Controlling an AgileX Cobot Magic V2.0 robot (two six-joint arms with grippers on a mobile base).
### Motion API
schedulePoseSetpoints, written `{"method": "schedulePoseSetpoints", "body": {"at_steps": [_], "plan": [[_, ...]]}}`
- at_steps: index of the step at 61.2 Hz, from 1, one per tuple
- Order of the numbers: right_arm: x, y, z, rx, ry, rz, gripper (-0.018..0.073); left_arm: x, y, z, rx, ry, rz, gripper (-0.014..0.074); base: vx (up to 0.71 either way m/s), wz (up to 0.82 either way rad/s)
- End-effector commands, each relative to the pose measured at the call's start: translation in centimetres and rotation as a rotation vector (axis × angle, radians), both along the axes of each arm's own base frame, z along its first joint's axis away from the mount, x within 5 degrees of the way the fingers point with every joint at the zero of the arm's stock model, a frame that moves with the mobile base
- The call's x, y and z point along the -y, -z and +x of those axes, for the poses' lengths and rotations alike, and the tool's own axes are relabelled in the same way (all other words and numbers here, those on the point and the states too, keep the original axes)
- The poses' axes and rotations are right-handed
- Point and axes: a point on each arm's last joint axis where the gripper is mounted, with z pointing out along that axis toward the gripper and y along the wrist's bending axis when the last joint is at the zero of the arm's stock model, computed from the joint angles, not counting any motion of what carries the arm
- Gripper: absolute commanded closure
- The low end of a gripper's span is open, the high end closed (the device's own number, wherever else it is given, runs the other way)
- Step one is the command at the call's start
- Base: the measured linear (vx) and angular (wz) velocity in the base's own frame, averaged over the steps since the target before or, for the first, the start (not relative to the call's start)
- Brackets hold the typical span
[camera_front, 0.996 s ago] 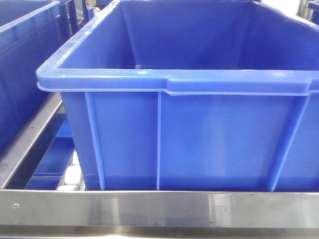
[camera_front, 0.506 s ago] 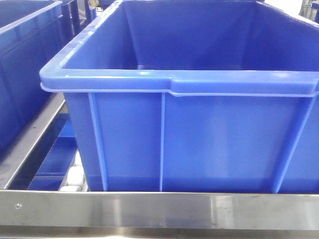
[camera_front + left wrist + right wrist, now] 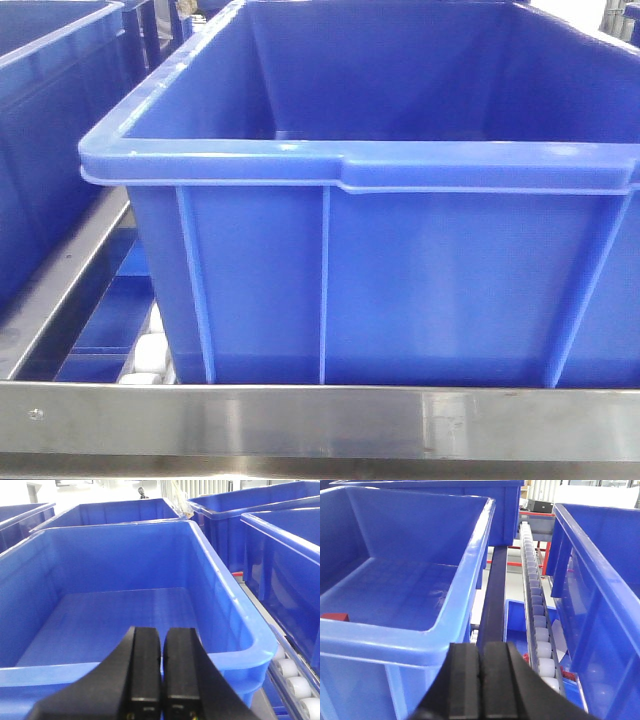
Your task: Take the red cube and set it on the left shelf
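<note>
Closed left pincer (image 3: pixel 161 667), blue crate (image 3: pixel 235 630), white rollers (image 3: pixel 295 680)

Red cube (image 3: pixel 334 616) partly cut off by crate wall (image 3: pixel 395 640); front-view crate (image 3: pixel 400 280) cropped right.

Text on crates: none readable
Text on steel rail: none readable
Labels, brands, numbers: none readable

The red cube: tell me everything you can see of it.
Only the right wrist view shows the red cube, and only in part: a small red block with a flat top, cut off by the near wall of the blue crate it lies in. It rests on the crate's floor at the near left corner, close behind that wall. Nothing grips it; the right gripper, jaws shut, is outside the crate.
</note>
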Motion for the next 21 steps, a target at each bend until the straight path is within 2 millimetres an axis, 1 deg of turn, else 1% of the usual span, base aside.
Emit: {"method": "schedulePoseSetpoints", "body": {"at_steps": [1, 21], "plan": [[-0.06, -1.72, -0.32, 0.130, -0.007, 0.001, 0.0508, -0.04, 0.04, 0.10, 0.052, -0.003, -0.008, 0.0491, 0.00, 0.00], [-0.06, -1.72, -0.32, 0.130, -0.007, 0.001, 0.0508, -0.04, 0.04, 0.10, 0.052, -0.003, -0.008, 0.0491, 0.00, 0.00]]}}
